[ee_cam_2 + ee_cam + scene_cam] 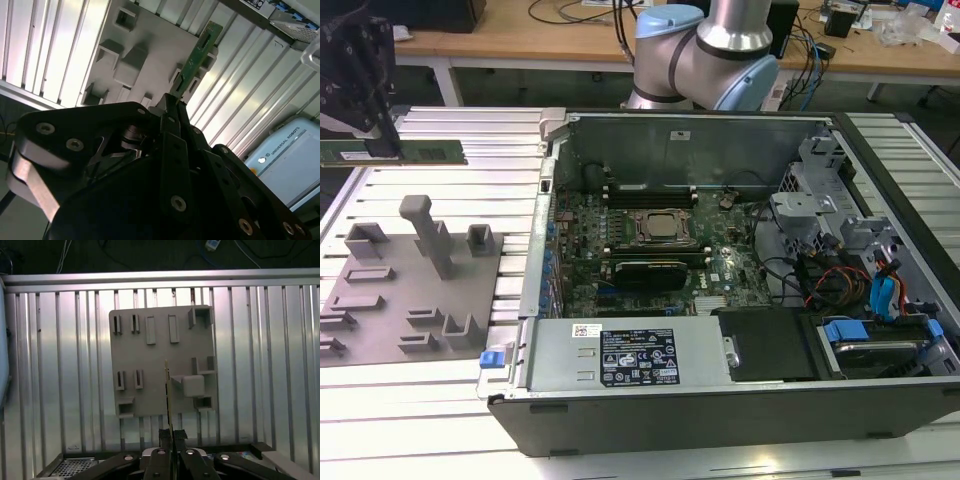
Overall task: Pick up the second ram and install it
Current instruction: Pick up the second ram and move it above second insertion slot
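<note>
Now the pincer (377, 138) is clamped tight on the second ram (420, 153), held directly beneath it, long axis level. The grey fixture plate (380, 322) lies below; the open computer case (720, 405) is well aside.

Small print marks the power supply label (638, 357) and the pale robot housing (287, 160).

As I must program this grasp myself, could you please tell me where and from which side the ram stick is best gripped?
Probably as held now: pinch the second ram across its two flat faces, coming down onto its upper long edge. It is thin, flat and level, so the gripper closes squarely on the faces, and the lower edge is left free.
</note>
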`<state>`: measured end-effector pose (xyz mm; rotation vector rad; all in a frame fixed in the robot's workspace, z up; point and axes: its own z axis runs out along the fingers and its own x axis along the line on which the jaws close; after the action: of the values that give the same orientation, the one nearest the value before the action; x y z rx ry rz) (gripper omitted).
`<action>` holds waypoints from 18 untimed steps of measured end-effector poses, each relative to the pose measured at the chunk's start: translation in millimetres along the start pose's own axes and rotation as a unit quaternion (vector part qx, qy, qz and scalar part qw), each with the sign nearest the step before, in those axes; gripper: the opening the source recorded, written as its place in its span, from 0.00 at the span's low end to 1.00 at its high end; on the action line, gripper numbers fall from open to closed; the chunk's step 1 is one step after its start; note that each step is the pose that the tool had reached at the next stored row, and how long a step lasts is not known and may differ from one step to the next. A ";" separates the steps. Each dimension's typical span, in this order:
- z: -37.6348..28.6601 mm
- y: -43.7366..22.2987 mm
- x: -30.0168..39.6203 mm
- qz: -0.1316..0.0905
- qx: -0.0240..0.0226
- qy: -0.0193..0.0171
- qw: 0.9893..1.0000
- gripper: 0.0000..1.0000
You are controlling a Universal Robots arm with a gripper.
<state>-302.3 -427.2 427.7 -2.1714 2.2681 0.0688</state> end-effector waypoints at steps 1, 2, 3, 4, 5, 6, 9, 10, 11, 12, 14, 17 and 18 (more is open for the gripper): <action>-0.1 -2.9 -0.1 0.000 0.000 0.000 1.000 0.13; -0.1 -4.6 -0.2 0.000 0.000 0.000 1.000 0.13; -0.1 -6.0 -0.3 0.000 0.000 0.000 1.000 0.13; -0.2 -8.2 -0.4 0.000 0.000 0.000 1.000 0.13; -0.2 -10.0 -0.5 0.000 0.000 0.000 1.000 0.13; -0.3 -12.3 -0.6 0.000 0.000 0.000 1.000 0.13; -0.5 -19.4 -1.0 0.000 0.000 0.000 1.000 0.13; -0.6 -21.9 -1.1 0.000 0.000 0.000 1.000 0.13; -0.7 -24.3 -1.2 0.000 0.000 0.000 1.000 0.13; -0.8 -26.7 -1.3 0.000 0.000 0.000 1.000 0.13; -1.0 -34.3 -1.7 0.000 0.000 0.000 1.000 0.13; -1.3 -45.5 -2.2 0.000 0.000 0.000 1.000 0.13; -1.4 -49.4 -2.4 0.000 0.000 0.000 1.000 0.13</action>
<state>-252.9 -427.0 427.7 -2.1717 2.2684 0.0685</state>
